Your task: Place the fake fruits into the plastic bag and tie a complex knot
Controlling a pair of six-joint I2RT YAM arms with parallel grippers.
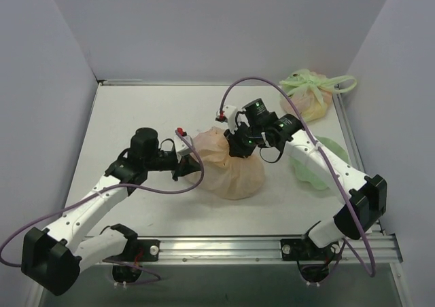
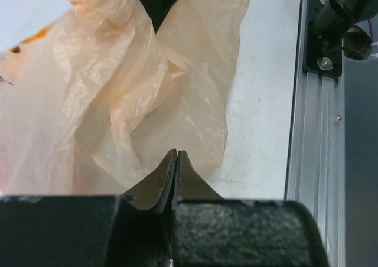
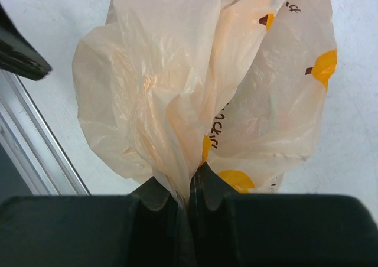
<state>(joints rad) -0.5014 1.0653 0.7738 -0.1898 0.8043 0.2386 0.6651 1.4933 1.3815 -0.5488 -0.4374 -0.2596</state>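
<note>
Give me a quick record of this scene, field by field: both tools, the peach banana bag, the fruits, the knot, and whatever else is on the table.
left tool: shut, empty, at the left edge of the plastic bag
right tool: shut on gathered film at the bag's top
plastic bag: peach, banana print, bulging, resting on the table
fruits: not visible through the film
knot: none visible
other items: pale green bag, tied, back right; light green sheet right of the peach bag

Lettering on the plastic bag (image 3: 195,84) — unreadable.
</note>
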